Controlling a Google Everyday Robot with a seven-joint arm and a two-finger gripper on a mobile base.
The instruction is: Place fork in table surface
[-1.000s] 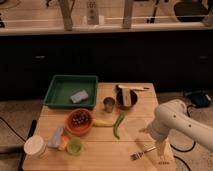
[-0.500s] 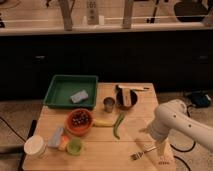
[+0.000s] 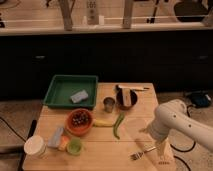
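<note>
The small silver fork (image 3: 142, 152) lies on the light wooden table surface (image 3: 100, 147) near the front right corner, with its tines pointing left. My gripper (image 3: 161, 149) hangs from the white arm (image 3: 175, 120) right at the fork's handle end, low over the table. Whether it touches the fork cannot be told.
A green pepper (image 3: 118, 125) and a banana (image 3: 102, 123) lie mid-table. Behind them stand a metal cup (image 3: 108, 104) and a black bowl (image 3: 127, 98) with a light wooden-coloured utensil (image 3: 132, 88). On the left are a green tray (image 3: 57, 97), an orange bowl (image 3: 80, 120), a green cup (image 3: 75, 146) and a white cup (image 3: 35, 146).
</note>
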